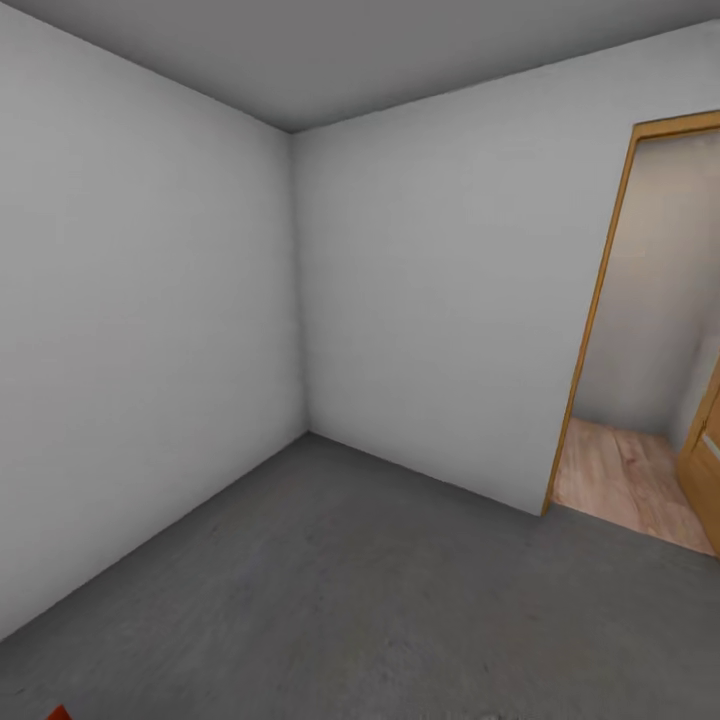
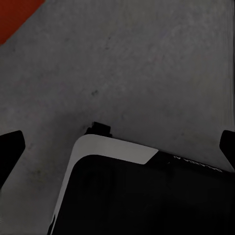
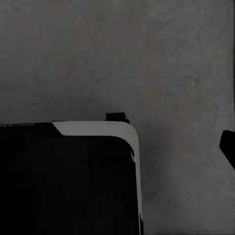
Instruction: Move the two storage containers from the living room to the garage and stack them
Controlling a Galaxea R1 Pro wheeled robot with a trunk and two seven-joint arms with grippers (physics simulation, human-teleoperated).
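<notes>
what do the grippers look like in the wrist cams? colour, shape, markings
Little shows. Left gripper: two black fingertips at the picture's edges, tapering. Right wrist view: one black fingertip. Beneath both sits the robot's black base with a rounded white-trimmed corner and faint lettering, over grey floor.

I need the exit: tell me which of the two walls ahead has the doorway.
The right-hand wall: its wood-framed doorway opens onto light plank flooring. The left wall is blank.
</notes>
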